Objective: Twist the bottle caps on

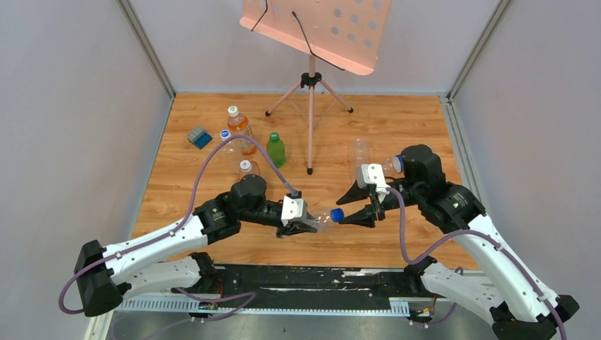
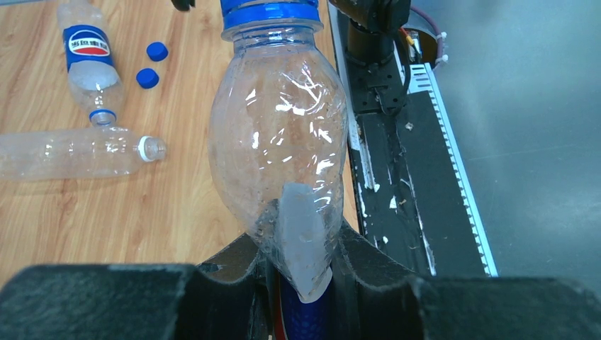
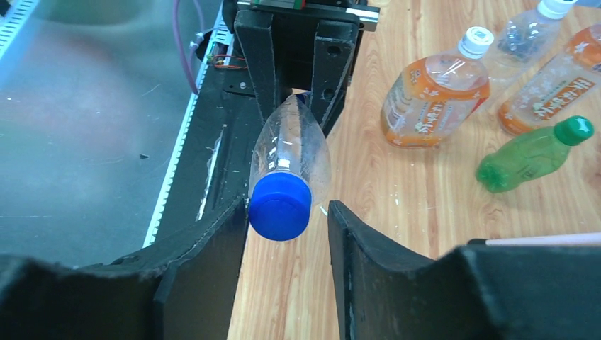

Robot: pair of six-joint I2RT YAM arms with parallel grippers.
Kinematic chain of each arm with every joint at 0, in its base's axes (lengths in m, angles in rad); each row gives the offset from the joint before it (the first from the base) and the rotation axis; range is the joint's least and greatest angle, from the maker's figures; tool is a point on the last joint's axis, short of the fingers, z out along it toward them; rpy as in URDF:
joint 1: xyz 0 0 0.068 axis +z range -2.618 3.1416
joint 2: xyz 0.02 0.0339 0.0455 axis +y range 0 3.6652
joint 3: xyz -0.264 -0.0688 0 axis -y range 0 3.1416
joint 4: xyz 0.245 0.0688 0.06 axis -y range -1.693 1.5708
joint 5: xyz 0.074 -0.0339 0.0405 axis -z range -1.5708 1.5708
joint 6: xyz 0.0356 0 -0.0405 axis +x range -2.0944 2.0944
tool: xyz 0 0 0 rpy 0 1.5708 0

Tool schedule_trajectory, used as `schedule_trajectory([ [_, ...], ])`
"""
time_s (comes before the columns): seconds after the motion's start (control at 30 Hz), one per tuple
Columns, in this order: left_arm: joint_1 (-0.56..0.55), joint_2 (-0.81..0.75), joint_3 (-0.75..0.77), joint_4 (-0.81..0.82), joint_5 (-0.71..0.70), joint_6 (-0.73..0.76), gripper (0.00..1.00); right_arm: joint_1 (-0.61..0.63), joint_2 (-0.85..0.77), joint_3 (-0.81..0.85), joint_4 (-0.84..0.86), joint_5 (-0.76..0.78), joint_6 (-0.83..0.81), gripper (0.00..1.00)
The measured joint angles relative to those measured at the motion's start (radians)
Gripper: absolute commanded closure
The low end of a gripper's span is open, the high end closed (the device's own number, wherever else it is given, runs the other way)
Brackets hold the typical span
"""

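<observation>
My left gripper (image 1: 301, 227) is shut on the base of a clear, crumpled bottle (image 1: 322, 218) and holds it level, neck pointing right. In the left wrist view (image 2: 301, 244) the bottle (image 2: 276, 142) fills the middle. A blue cap (image 1: 337, 214) sits on its neck, also seen in the left wrist view (image 2: 269, 13). My right gripper (image 1: 343, 211) is open, with the cap (image 3: 280, 207) between its fingers (image 3: 212, 248); a gap shows on the right side. Two loose blue caps (image 2: 157, 51) lie on the table.
A Pepsi-labelled bottle (image 2: 88, 67) and a clear bottle (image 2: 71, 152) lie near the right arm. Orange-drink bottles (image 1: 239, 127), a green bottle (image 1: 276, 150) and a blue-grey block (image 1: 199, 137) stand at the back left. A music stand's tripod (image 1: 310, 106) is at the back centre.
</observation>
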Motion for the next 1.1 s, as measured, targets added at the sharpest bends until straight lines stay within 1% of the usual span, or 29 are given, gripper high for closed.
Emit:
schedule_trajectory([
  [0.1, 0.0, 0.002, 0.001, 0.006, 0.008, 0.0, 1.0, 0.0, 0.014, 0.0, -0.009, -0.027, 0.0, 0.57],
  [0.17, 0.0, 0.002, 0.001, 0.012, 0.013, 0.0, 1.0, 0.0, 0.025, 0.0, -0.02, -0.041, 0.0, 0.64],
  [0.27, 0.001, 0.002, 0.001, 0.016, 0.016, -0.004, 1.0, 0.0, 0.039, 0.0, -0.031, -0.052, 0.002, 0.82],
  [0.3, 0.001, 0.003, 0.001, 0.016, 0.015, -0.007, 1.0, 0.0, 0.042, 0.0, -0.031, -0.052, 0.007, 0.96],
  [0.33, 0.002, 0.005, 0.001, 0.017, 0.017, -0.012, 1.0, 0.0, 0.045, 0.002, -0.032, -0.049, 0.016, 1.0],
  [0.43, 0.006, 0.009, 0.001, 0.035, 0.009, -0.027, 1.0, 0.0, 0.056, 0.019, -0.027, -0.018, 0.092, 1.0],
  [0.53, 0.009, 0.019, 0.0, 0.07, -0.03, -0.038, 1.0, 0.0, 0.069, 0.045, -0.015, 0.077, 0.271, 0.99],
  [0.57, 0.01, 0.023, 0.0, 0.082, -0.048, -0.041, 1.0, 0.0, 0.074, 0.055, -0.013, 0.121, 0.347, 0.88],
  [0.63, 0.011, 0.031, -0.004, 0.114, -0.097, -0.046, 1.0, -0.002, 0.082, 0.068, -0.003, 0.194, 0.48, 0.59],
  [0.67, 0.01, 0.033, -0.01, 0.13, -0.124, -0.049, 1.0, -0.004, 0.083, 0.071, 0.004, 0.221, 0.53, 0.48],
  [0.73, 0.009, 0.034, -0.028, 0.177, -0.173, -0.059, 1.0, -0.005, 0.083, 0.071, 0.027, 0.268, 0.608, 0.36],
  [0.83, 0.002, 0.036, -0.069, 0.301, -0.259, -0.088, 1.0, 0.003, 0.053, 0.034, 0.119, 0.342, 0.692, 0.25],
  [0.87, 0.0, 0.036, -0.083, 0.34, -0.282, -0.098, 1.0, 0.003, 0.032, 0.014, 0.145, 0.365, 0.716, 0.23],
  [1.0, 0.0, 0.047, -0.141, 0.495, -0.362, -0.14, 1.0, 0.004, -0.082, -0.118, 0.322, 0.478, 0.842, 0.23],
  [1.1, 0.0, 0.077, -0.155, 0.579, -0.397, -0.161, 1.0, 0.004, -0.116, -0.201, 0.461, 0.529, 0.933, 0.24],
])
